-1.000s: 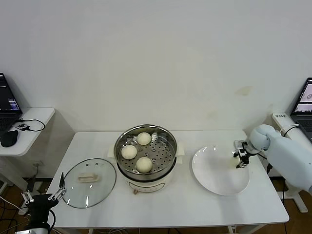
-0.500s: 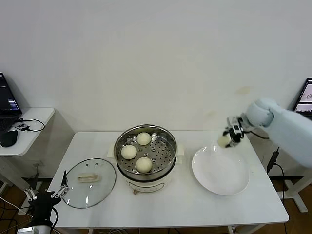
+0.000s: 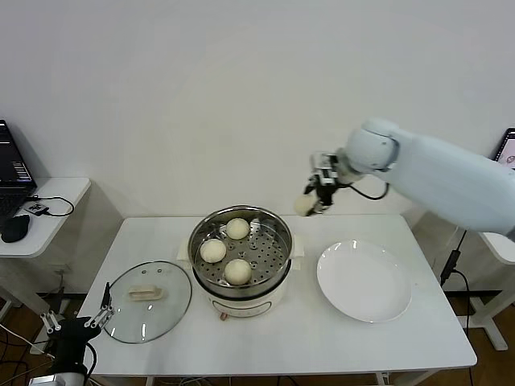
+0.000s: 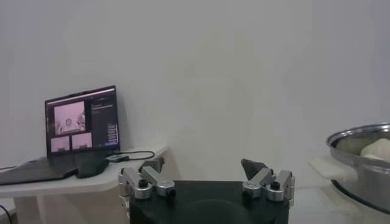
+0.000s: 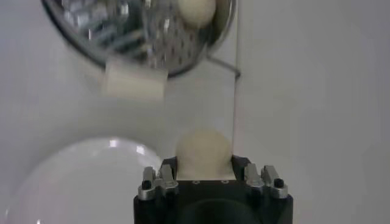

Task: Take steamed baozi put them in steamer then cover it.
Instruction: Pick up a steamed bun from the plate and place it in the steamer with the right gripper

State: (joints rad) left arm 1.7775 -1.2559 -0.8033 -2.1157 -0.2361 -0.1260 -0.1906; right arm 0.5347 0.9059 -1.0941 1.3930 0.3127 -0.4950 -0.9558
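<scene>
White surface [image 3: 322, 338]: fourth baozi [image 3: 304, 205] has been lifted off the plate [image 3: 364, 281], clamped in right gripper [image 3: 314, 198] fingers, now beside the steamer [image 3: 240, 251] rim. Three baozi already inside; cover [image 3: 147, 300] not yet placed. Left gripper [image 3: 74, 323] parked low, fingers wide.

The white table [image 3: 322, 338] carries the steamer [image 3: 241, 281], the cover [image 3: 147, 301] and a white plate [image 3: 364, 281].

White plate [image 3: 364, 281] on table [image 3: 306, 338]; laptop [image 3: 12, 173], mouse [image 3: 14, 228] aside.
</scene>
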